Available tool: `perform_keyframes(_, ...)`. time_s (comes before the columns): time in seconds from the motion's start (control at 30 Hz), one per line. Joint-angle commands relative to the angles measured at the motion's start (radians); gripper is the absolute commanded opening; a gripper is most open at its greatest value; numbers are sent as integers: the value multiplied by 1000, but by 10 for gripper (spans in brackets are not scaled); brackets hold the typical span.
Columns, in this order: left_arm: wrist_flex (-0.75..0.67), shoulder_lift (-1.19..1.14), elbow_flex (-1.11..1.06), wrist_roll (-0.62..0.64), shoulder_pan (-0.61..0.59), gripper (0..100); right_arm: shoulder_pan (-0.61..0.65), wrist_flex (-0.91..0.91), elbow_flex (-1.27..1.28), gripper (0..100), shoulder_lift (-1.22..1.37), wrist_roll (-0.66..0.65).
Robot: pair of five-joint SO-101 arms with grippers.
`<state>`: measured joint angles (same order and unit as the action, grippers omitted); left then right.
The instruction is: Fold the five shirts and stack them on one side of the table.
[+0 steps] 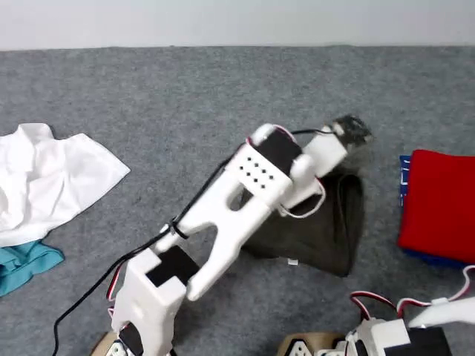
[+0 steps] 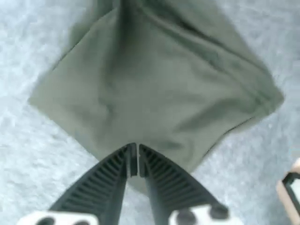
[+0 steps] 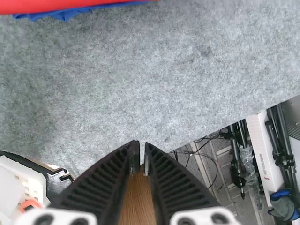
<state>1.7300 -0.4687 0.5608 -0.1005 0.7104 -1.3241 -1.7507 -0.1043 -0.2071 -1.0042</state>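
Left arm (image 1: 245,200) stretched far across the grey felt table (image 1: 185,89). Left gripper (image 2: 133,157) closed and empty above the olive shirt (image 2: 154,84), cloth spreading away beyond the fingertips. Right gripper (image 3: 140,152) low over the table's near edge, narrowed to a slit, nothing in it. Red shirt (image 3: 70,3) on blue shirt (image 3: 42,17) well ahead of it. White shirt (image 1: 44,182) and teal shirt (image 1: 26,263) well apart from both grippers, out to the left arm's left. Cables and stands on the floor (image 3: 220,154) just past the right fingertips.
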Motion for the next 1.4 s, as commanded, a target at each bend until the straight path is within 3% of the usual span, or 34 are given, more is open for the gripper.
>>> perform_keyframes(0.0, 23, 69, -88, -6, 9, 14, 33, -36, -8, 37, -38, -3)
perform_keyframes(0.2, 20, 68, -292, -8, 57, 14, 45, -36, -8, 37, -38, -3)
perform_keyframes(0.43, -124, 68, -518, -11, 32, 14, 42, -36, -8, 37, -38, -3)
perform_keyframes(0.73, 23, 161, -234, -9, -89, 14, 82, -39, -8, 37, -48, 2)
perform_keyframes(0.83, 25, 232, -183, -8, -172, 14, 133, -39, -8, 37, -48, 81)
perform_keyframes(1.1, 25, 445, -280, -11, -427, 14, 438, -44, -8, 36, -47, 305)
perform_keyframes(1.27, 23, 566, -384, -12, -615, 14, 762, -42, -8, 42, -36, 508)
perform_keyframes(1.37, 23, 618, -426, -14, -726, 14, 981, -38, -9, 114, -5, 634)
